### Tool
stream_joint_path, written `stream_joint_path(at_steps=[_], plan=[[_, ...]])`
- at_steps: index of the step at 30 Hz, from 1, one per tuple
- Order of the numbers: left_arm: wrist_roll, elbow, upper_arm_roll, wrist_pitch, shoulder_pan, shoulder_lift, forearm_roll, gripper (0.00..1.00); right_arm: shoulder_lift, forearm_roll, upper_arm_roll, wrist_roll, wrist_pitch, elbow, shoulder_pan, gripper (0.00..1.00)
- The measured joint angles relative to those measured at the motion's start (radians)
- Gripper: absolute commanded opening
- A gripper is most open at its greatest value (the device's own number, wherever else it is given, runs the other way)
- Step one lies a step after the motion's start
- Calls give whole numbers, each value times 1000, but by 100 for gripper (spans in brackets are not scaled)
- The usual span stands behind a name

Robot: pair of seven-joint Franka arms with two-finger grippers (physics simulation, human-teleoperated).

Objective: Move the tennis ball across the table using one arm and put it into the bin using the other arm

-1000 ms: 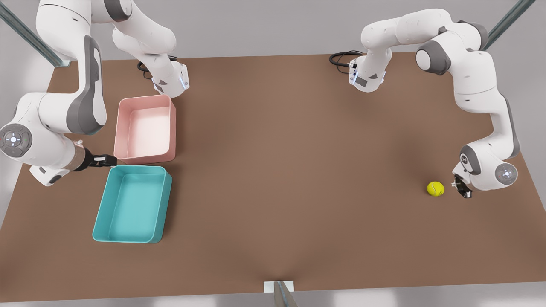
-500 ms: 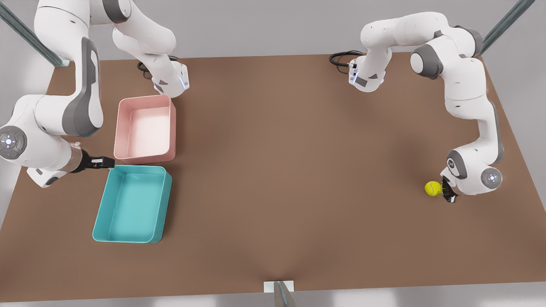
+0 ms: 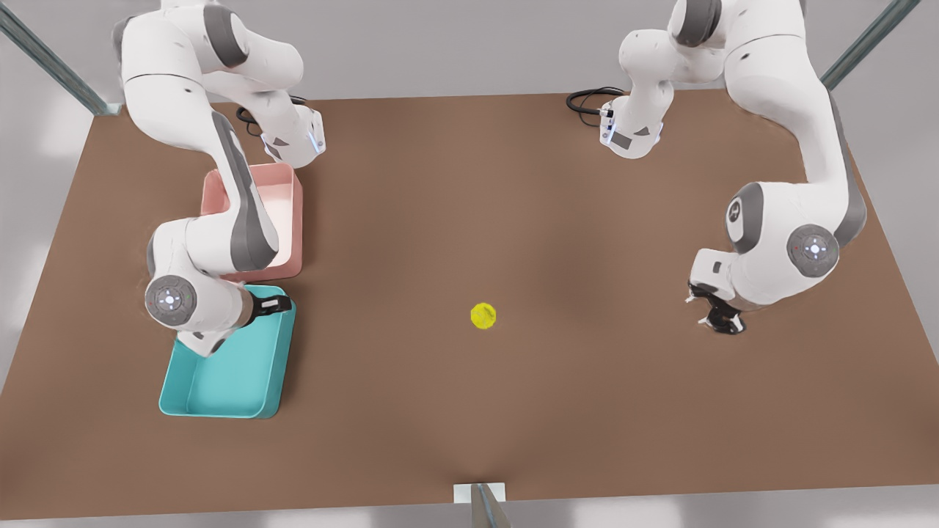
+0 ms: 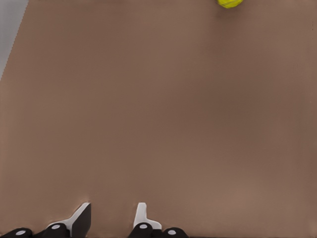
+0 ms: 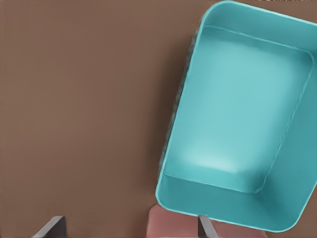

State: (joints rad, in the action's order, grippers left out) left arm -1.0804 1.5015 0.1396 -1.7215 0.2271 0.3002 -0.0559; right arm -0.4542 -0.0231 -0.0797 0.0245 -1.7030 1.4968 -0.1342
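Ball [image 3: 483,316] (mid-table [image 3: 469,411]) lies between left gripper [image 3: 715,312] and bin [image 3: 242,378].

A small yellow-green tennis ball [image 3: 483,316] sits alone on the large flat matte brown table [image 3: 513,220], roughly mid-table and a little toward the near edge, touching nothing. The teal rectangular open-topped plastic bin [image 3: 253,367] with rounded corners stands upright on the same table over at the front view's left, well apart from the ball; what can be seen of its inside holds nothing, and part of its far end is hidden behind an arm
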Motion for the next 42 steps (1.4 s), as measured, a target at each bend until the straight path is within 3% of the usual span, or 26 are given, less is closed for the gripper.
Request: stream_joint_path(at_steps=[3,6,10,16,28,42], plan=[[167,-6,7,138,3,-21,6,100,-97,29,-1,74,-131,12,-100,100],[311,-38,-2,223,3,-23,18,100,-125,47,-1,143,-296,143,-175,100],[501,-83,-50,288,3,-34,2,100,-129,57,-1,227,-482,258,-275,100],[730,-89,-60,358,-20,-33,-46,100,-74,63,-8,333,-631,383,-294,100],[1012,-88,-58,390,-34,-29,-55,100,20,51,-4,484,-722,530,-273,100],[1172,-81,-61,400,-32,-28,-57,100,-96,31,0,556,-791,510,-246,100]])
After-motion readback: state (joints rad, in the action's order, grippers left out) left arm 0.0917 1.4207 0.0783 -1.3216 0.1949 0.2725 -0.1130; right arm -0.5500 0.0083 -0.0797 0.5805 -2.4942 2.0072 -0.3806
